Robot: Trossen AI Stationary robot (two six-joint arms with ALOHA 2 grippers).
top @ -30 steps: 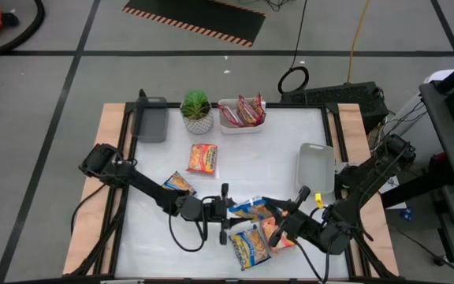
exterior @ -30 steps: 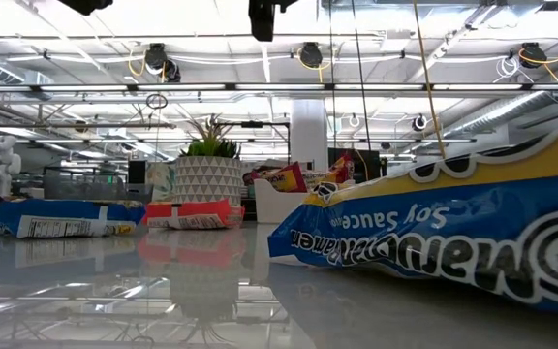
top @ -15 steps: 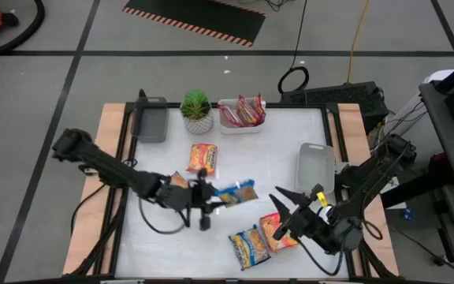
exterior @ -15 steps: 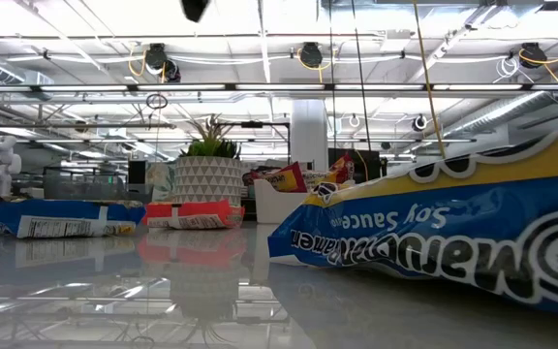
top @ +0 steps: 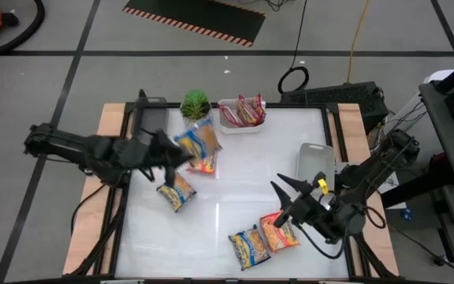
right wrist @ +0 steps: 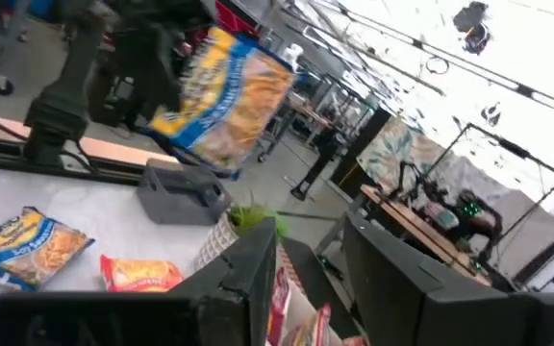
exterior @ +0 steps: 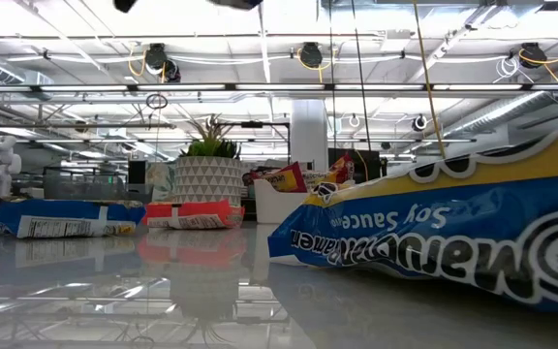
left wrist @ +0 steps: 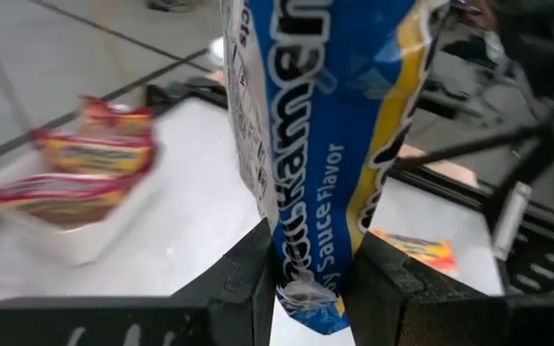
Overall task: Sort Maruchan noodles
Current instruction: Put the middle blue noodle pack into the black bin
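Blue-trimmed packet [top: 196, 142], clamped in the left gripper [left wrist: 308, 279], has been carried up toward the grey tray [top: 150, 120], while the right gripper [top: 288, 197] is seen parted, empty.

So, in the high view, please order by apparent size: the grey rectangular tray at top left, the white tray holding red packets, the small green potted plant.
1. White tray with red packets.
2. Grey rectangular tray, partly hidden by the left arm, so its rank is unsure.
3. Small green potted plant.
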